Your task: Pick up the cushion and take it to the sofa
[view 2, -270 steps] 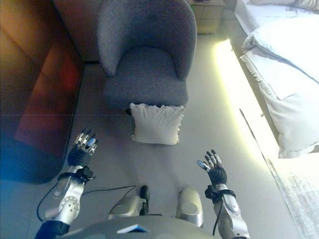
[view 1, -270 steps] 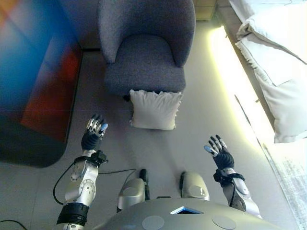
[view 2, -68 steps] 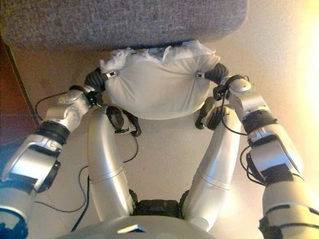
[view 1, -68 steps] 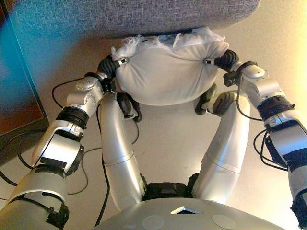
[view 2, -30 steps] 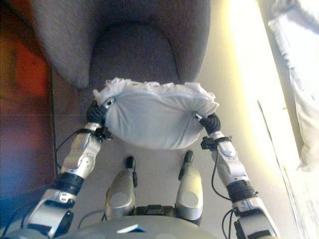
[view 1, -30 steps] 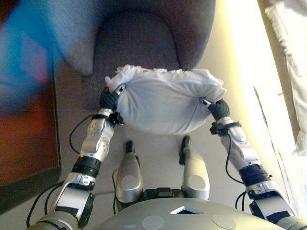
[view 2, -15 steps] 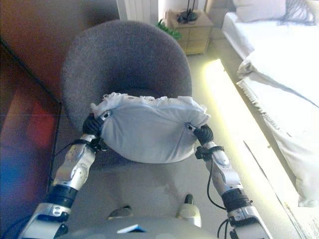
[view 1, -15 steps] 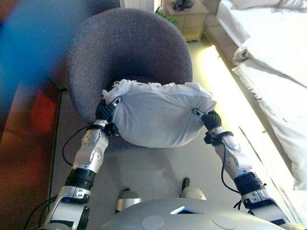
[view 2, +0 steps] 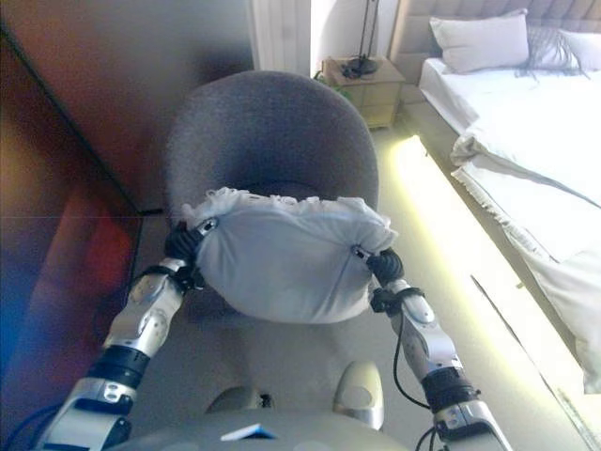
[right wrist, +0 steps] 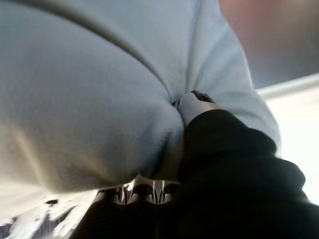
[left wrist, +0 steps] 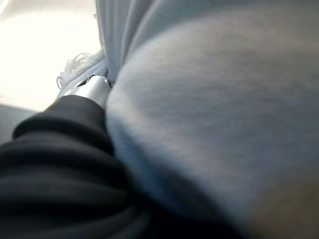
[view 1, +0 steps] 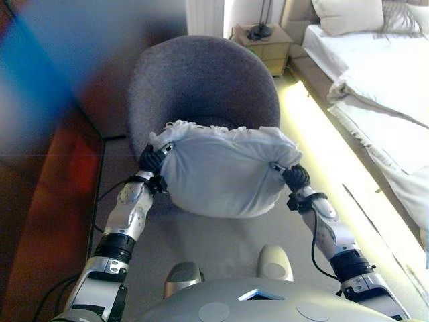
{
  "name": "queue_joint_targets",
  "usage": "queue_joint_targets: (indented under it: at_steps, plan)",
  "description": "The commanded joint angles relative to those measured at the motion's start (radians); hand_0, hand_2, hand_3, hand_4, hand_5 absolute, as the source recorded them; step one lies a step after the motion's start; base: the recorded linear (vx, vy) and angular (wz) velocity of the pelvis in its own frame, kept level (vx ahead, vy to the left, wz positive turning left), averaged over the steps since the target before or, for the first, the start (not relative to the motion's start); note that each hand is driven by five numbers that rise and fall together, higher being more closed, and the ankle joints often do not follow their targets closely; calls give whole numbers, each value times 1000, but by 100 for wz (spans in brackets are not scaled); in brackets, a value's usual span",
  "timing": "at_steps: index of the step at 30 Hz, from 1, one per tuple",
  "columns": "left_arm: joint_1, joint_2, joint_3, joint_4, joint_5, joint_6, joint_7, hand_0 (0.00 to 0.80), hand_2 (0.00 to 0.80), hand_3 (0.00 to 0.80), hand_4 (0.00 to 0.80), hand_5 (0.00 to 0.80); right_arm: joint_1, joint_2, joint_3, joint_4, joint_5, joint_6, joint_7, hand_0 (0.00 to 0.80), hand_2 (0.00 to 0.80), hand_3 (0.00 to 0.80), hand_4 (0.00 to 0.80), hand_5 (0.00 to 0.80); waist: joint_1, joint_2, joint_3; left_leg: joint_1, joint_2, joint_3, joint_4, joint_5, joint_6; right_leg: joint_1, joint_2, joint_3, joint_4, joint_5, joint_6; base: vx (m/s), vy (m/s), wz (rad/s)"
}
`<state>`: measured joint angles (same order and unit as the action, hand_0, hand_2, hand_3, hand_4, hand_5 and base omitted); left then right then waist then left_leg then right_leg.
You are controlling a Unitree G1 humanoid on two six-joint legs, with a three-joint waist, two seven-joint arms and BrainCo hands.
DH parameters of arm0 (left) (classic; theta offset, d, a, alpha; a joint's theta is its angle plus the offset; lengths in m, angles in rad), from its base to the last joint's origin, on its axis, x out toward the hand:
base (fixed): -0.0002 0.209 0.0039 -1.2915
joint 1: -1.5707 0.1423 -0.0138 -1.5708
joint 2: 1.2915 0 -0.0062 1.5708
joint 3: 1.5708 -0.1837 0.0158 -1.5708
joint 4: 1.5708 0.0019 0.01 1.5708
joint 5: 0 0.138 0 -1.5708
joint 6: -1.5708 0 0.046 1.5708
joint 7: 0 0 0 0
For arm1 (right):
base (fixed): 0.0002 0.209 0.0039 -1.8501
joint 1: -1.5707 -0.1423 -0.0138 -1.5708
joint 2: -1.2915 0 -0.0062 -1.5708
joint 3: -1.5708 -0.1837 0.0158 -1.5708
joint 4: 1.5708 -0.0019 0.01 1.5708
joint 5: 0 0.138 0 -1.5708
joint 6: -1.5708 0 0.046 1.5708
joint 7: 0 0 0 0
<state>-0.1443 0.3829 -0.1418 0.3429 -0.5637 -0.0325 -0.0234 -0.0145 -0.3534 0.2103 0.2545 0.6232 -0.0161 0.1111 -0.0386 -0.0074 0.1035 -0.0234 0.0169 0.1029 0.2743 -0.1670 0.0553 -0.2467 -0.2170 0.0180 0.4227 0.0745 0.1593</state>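
A plump white cushion (view 1: 221,174) with a frilled edge hangs in the air in front of the grey armchair (view 1: 201,80), over the front of its seat. My left hand (view 1: 153,161) grips its left end and my right hand (view 1: 295,178) its right end. In the right wrist view the thumb (right wrist: 192,104) digs into the cloth (right wrist: 89,89), with creases running from it and fingers curled underneath. The left wrist view shows the thumb (left wrist: 92,88) pressed into the cushion (left wrist: 214,99); the rest of that hand is hidden behind it.
A bed (view 1: 375,87) with white covers and a pillow runs along the right, with a lit strip (view 1: 322,154) at its base. A small wooden nightstand (view 1: 265,43) stands behind the armchair. A dark reddish cabinet (view 1: 47,188) lines the left side.
The cushion went from the floor by the armchair up into both hands. Over the last second the camera has tilted up, showing the whole chair; the grip is unchanged.
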Motion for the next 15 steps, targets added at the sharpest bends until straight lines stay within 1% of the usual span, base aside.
queue_joint_targets:
  at_steps: [1, 2, 3, 4, 5, 6, 7, 8, 9, 11, 12, 13, 14, 15]
  plan:
    - [-82, 21, -27, -81, -24, -74, -17, 800, 800, 800, 800, 800, -102, -13, -75, -34, 112, -78, 26, 800, 800, 800, 800, 800, -52, -75, -16, 153, -96, -35, -111, -55, 4, -1, 29, 17, -308, 194, 35, 387, -88, 18]
    - [-86, 18, -34, -81, -23, -72, -17, 800, 800, 800, 800, 800, -105, -28, -86, -23, 129, -73, 36, 800, 800, 800, 800, 800, -60, -81, -16, 173, -102, -48, -109, -71, 5, -12, 56, -7, -380, 181, 40, 403, -57, 13]
    - [-84, 14, -38, -85, -21, -68, -16, 800, 800, 800, 800, 800, -107, -40, -96, -14, 143, -66, 44, 800, 800, 800, 800, 800, -63, -86, -14, 194, -107, -55, -109, -85, 7, -28, 71, -40, -411, 179, 41, 377, -30, 17]
    - [-79, 12, -35, -89, -20, -65, -18, 800, 800, 800, 800, 800, -113, -47, -102, -7, 152, -56, 49, 800, 800, 800, 800, 800, -60, -91, -13, 217, -113, -50, -109, -102, 9, -43, 76, -100, -416, 184, 42, 349, -15, 37]
    - [-68, 9, -25, -97, -18, -61, -22, 800, 800, 800, 800, 800, -117, -51, -107, -2, 157, -45, 55, 800, 800, 800, 800, 800, -51, -97, -15, 241, -120, -34, -112, -118, 11, -52, 73, -177, -402, 192, 41, 384, 0, 40]
    - [-49, 5, -8, -113, -15, -52, -25, 800, 800, 800, 800, 800, -118, -49, -105, 1, 154, -37, 62, 800, 800, 800, 800, 800, -38, -106, -20, 268, -130, -6, -117, -134, 13, -54, 66, -275, -389, 202, 40, 356, 13, 28]
    - [-37, 3, 5, -125, -15, -46, -23, 800, 800, 800, 800, 800, -117, -46, -102, -1, 147, -31, 69, 800, 800, 800, 800, 800, -32, -105, -25, 280, -129, 14, -118, -128, 13, -43, 64, -324, -371, 192, 31, 388, 3, -6]
    - [-22, -3, 22, -137, -15, -45, -18, 800, 800, 800, 800, 800, -112, -42, -98, -10, 132, -25, 83, 800, 800, 800, 800, 800, -27, -94, -37, 289, -119, 38, -112, -101, 9, -10, 86, -355, -370, 160, 9, 369, -22, -16]
    - [-11, -10, 25, -144, -19, -48, -14, 800, 800, 800, 800, 800, -102, -41, -95, -24, 113, -22, 83, 800, 800, 800, 800, 800, -35, -89, -51, 289, -111, 38, -80, -61, -1, 5, 105, -338, -372, 144, -13, 407, -47, -17]
    - [4, -16, 32, -160, -27, -47, -14, 800, 800, 800, 800, 800, -84, -42, -97, -43, 86, -22, 87, 800, 800, 800, 800, 800, -52, -77, -71, 294, -89, 58, -49, -9, -20, 19, 122, -318, -345, 110, -39, 383, -72, -16]
    - [16, -22, 37, -161, -25, -57, -18, 800, 800, 800, 800, 800, -77, -48, -98, -57, 86, -15, 94, 800, 800, 800, 800, 800, -67, -66, -85, 302, -62, 67, -14, 50, -45, 26, 136, -300, -330, 81, -60, 386, -115, -19]
    - [20, -25, 37, -163, -20, -65, -17, 800, 800, 800, 800, 800, -69, -52, -95, -74, 85, -10, 95, 800, 800, 800, 800, 800, -79, -58, -95, 291, -37, 75, 36, 121, -78, 41, 150, -279, -326, 58, -80, 369, -141, -18]
    - [20, -27, 36, -164, -21, -71, -11, 800, 800, 800, 800, 800, -63, -54, -94, -83, 82, -8, 102, 800, 800, 800, 800, 800, -86, -54, -100, 272, -15, 81, 83, 176, -104, 60, 161, -260, -328, 40, -96, 328, -167, -8]
    - [17, -30, 36, -162, -26, -80, -5, 800, 800, 800, 800, 800, -58, -55, -96, -85, 80, -8, 118, 800, 800, 800, 800, 800, -91, -57, -103, 236, 13, 87, 161, 232, -130, 87, 168, -236, -333, 22, -114, 314, -190, 1]
